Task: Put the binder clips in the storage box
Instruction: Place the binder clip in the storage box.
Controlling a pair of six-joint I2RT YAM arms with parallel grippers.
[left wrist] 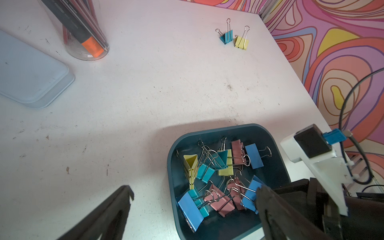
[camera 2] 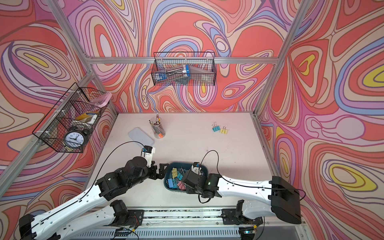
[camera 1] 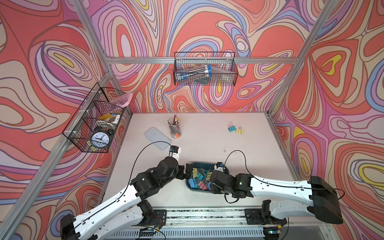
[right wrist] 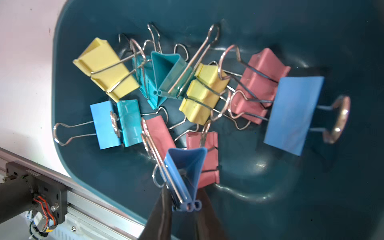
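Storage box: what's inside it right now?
Blue, teal, yellow and pink binder clips, tangled; one blue clip between the fingers of the right hand. Whatever lies under the pile is covered.

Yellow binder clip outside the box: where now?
In both top views the yellow binder clip lies far right on the table, just right of a teal binder clip, beyond the storage box.

Right arm (camera 1: pixel 270 187) hides part of storage box (camera 1: pixel 204 164) and binder clips (camera 1: pixel 199 176).
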